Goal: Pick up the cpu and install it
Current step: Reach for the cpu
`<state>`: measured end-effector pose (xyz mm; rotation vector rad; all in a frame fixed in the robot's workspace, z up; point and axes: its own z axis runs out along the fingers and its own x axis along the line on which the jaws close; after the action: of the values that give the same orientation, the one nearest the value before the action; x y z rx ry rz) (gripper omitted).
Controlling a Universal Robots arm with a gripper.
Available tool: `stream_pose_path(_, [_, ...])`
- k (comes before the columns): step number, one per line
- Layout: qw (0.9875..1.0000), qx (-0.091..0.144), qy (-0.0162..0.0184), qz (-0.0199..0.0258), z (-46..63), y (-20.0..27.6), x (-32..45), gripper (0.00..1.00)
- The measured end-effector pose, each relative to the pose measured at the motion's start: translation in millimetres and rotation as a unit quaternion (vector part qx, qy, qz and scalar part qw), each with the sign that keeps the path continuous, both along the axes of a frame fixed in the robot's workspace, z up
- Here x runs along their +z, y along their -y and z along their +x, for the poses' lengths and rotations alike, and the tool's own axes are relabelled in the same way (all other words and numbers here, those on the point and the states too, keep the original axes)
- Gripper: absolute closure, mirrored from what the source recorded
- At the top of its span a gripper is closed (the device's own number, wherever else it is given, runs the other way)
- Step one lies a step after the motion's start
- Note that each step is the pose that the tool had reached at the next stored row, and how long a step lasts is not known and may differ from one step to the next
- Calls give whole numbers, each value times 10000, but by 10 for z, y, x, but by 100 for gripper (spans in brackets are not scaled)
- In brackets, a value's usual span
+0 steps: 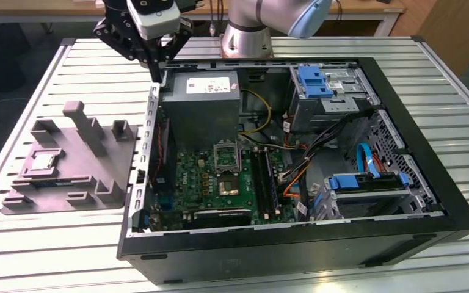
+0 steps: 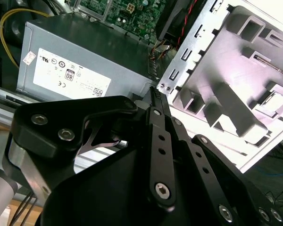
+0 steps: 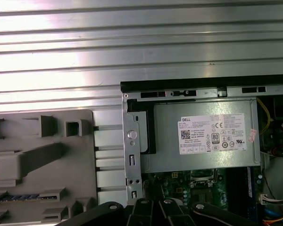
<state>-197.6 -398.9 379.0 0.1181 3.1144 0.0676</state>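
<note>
The cpu (image 1: 41, 162) is a small pale square chip lying in a recess of the grey plastic fixture (image 1: 96, 174), on the table at the exterior view's left. It also shows as a pale patch in the second wrist view (image 2: 269, 100). My gripper (image 1: 159, 74) hangs above the case's back corner, over the edge of the power supply (image 1: 202, 101), well away from the cpu. Its black fingers (image 2: 156, 94) meet at the tips with nothing between them. The metal-framed socket (image 1: 229, 183) sits on the green motherboard inside the open case.
The open black computer case (image 1: 430, 183) takes up the middle and right of the slatted metal table (image 1: 47, 244). Inside are drive bays with blue clips (image 1: 316, 82), cables and memory slots. The fixture has upright pegs (image 1: 76, 113).
</note>
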Motion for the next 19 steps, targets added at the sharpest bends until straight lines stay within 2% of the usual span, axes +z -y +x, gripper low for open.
stream_pose_path(19, [10000,1,0,0,-88,0,-2,89])
